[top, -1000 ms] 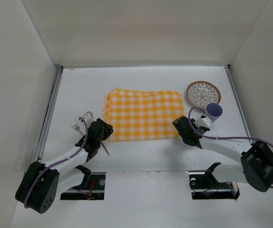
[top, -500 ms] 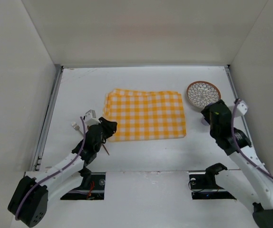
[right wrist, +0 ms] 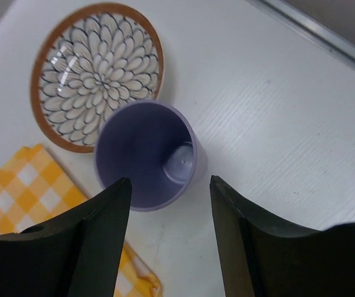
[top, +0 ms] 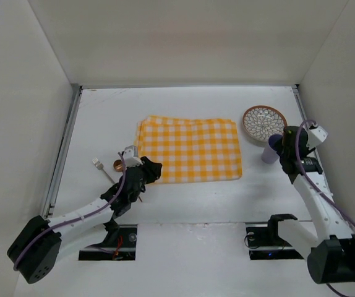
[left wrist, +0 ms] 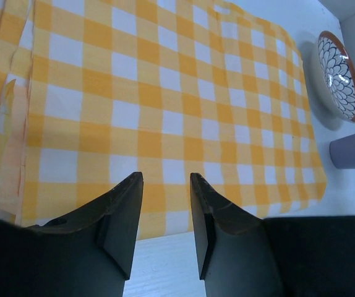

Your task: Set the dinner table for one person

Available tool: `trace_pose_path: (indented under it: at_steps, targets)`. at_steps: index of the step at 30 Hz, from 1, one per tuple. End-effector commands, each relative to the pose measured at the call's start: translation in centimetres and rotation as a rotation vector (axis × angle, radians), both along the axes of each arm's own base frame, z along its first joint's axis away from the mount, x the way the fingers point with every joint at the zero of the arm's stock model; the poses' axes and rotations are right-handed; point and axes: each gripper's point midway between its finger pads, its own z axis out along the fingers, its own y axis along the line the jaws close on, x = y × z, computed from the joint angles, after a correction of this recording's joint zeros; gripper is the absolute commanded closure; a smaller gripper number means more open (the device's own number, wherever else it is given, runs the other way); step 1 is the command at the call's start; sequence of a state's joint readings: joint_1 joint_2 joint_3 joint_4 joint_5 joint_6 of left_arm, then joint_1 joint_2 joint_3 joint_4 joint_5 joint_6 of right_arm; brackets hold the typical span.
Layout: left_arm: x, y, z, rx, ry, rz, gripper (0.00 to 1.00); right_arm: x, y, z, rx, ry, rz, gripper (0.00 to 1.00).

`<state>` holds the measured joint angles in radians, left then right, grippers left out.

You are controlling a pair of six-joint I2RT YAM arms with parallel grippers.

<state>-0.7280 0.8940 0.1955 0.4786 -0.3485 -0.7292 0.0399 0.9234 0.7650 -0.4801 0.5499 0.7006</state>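
A plain white back wall rises far beyond both grippers. A left wall panel stands well outside the left gripper, and a right wall panel close outside the right gripper. Soft, even light leaves faint shadows on the white tabletop beneath them.

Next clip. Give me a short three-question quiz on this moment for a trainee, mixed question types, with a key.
1. True or false: the lilac plastic cup stands upright and empty.
2. Where does the round flower-patterned plate with a brown rim lie? A) on the bare matte white tabletop, beside the yellow-and-white checked cloth; B) on the cloth; C) under the cup.
3. Fill in: the right tool, jaws open, is aimed at the ____.
Key: 1 true; 2 A; 3 cup.
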Motion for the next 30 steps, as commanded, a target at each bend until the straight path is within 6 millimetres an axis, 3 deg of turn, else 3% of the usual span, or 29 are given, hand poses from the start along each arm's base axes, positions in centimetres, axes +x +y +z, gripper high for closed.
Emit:
trace_pose_path:
  at_steps: [1,6,10,13,15,18,22,26,30]
  targets:
    - [0.9,0.2,1.7,0.002,-0.077,0.038,0.65,1.8,-0.4,-0.2,0.015,-0.031,0.017,0.42]
    - [0.9,-0.2,1.5,0.009,-0.068,0.027,0.65,2.2,-1.1,-2.0,0.024,-0.021,-0.017,0.44]
    - [1.1,0.3,1.2,0.020,-0.065,0.047,0.65,2.8,-1.4,-3.5,0.036,0.009,-0.028,0.54]
    - [1.1,0.4,1.4,0.014,-0.072,0.052,0.65,3.3,-1.2,-4.1,0.043,-0.007,-0.025,0.68]
    - [1.1,0.6,1.5,0.014,-0.075,0.060,0.64,3.3,-1.3,-3.9,0.047,-0.022,-0.035,0.83]
    - [1.2,0.9,1.2,0.020,-0.068,0.067,0.64,2.5,-1.7,-0.8,0.021,-0.095,-0.060,0.92]
    - [1.2,1.1,1.5,0.007,-0.081,0.079,0.63,2.0,0.2,4.8,-0.022,-0.182,-0.006,0.93]
    - [1.3,1.1,1.2,0.014,-0.067,0.078,0.63,4.4,5.2,7.7,-0.027,-0.191,0.156,0.92]
    - [1.3,1.3,1.5,0.011,-0.080,0.086,0.63,8.7,9.9,7.7,-0.046,-0.155,0.276,0.91]
